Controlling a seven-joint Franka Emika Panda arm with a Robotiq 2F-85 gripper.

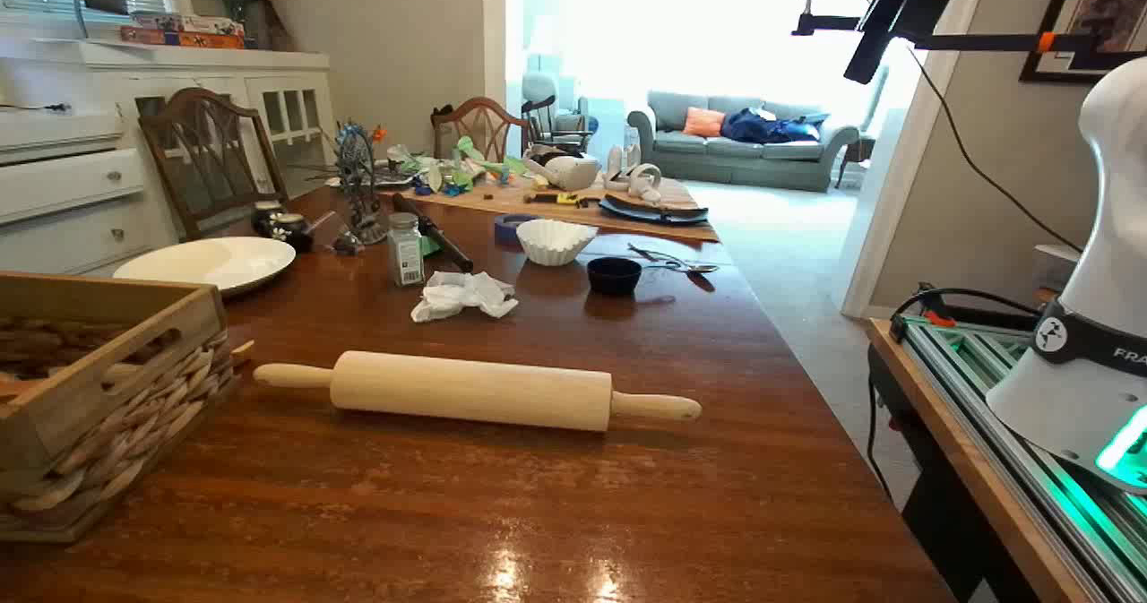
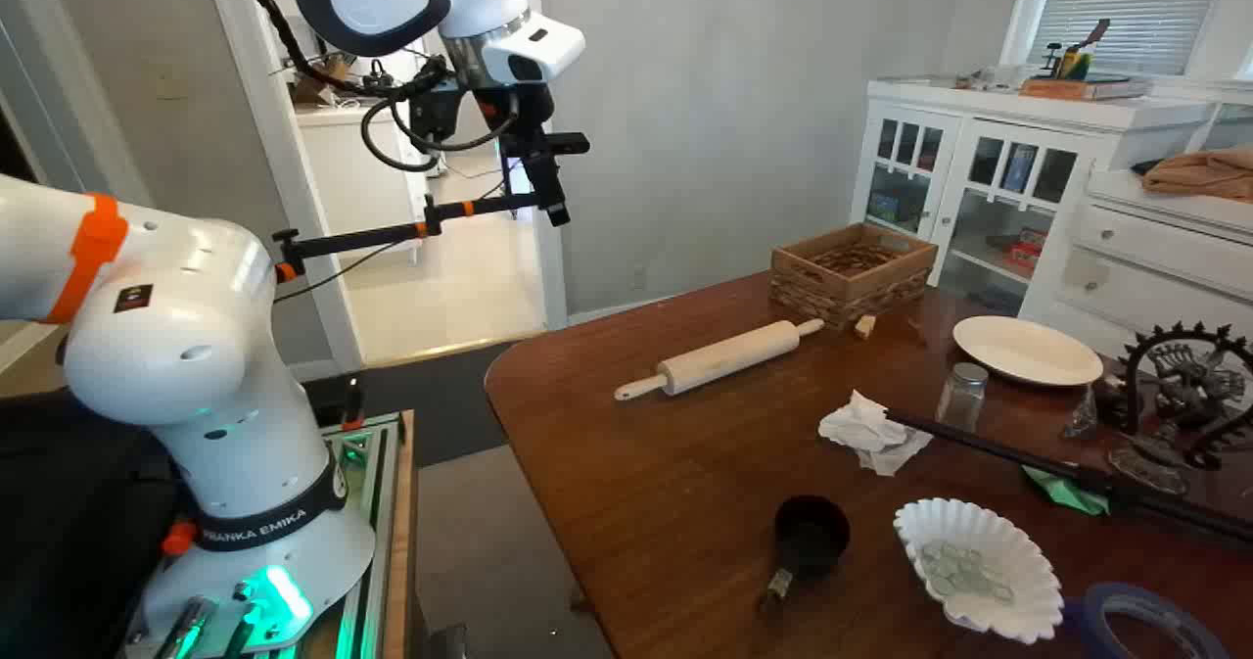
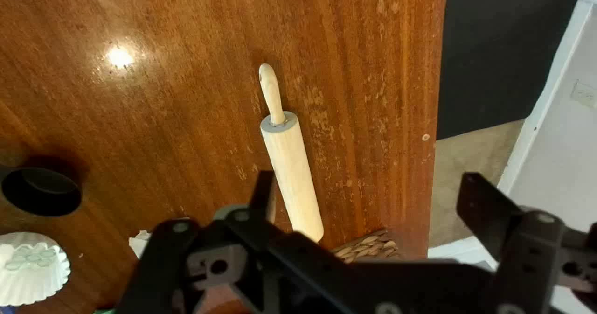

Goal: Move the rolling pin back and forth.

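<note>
The pale wooden rolling pin [image 1: 470, 392] lies flat on the dark brown table [image 1: 573, 513]. It shows in both exterior views [image 2: 729, 357]. In the wrist view, the rolling pin [image 3: 294, 174] has one handle pointing up the picture; its far handle is hidden behind the gripper. My gripper [image 3: 368, 183] is open, its two black fingers wide apart with nothing between them. In an exterior view the gripper [image 2: 556, 204] hangs high above the table, apart from the rolling pin. It also shows at the top of an exterior view [image 1: 865, 61].
A woven basket [image 2: 847, 297] stands close to the pin's far handle. A crumpled tissue [image 1: 466, 297], glass jar [image 1: 406, 258], black cup [image 2: 811, 534], white fluted bowl [image 2: 1018, 581] and white plate [image 2: 1028, 349] stand farther along the table. A black rod [image 2: 989, 446] lies near the tissue.
</note>
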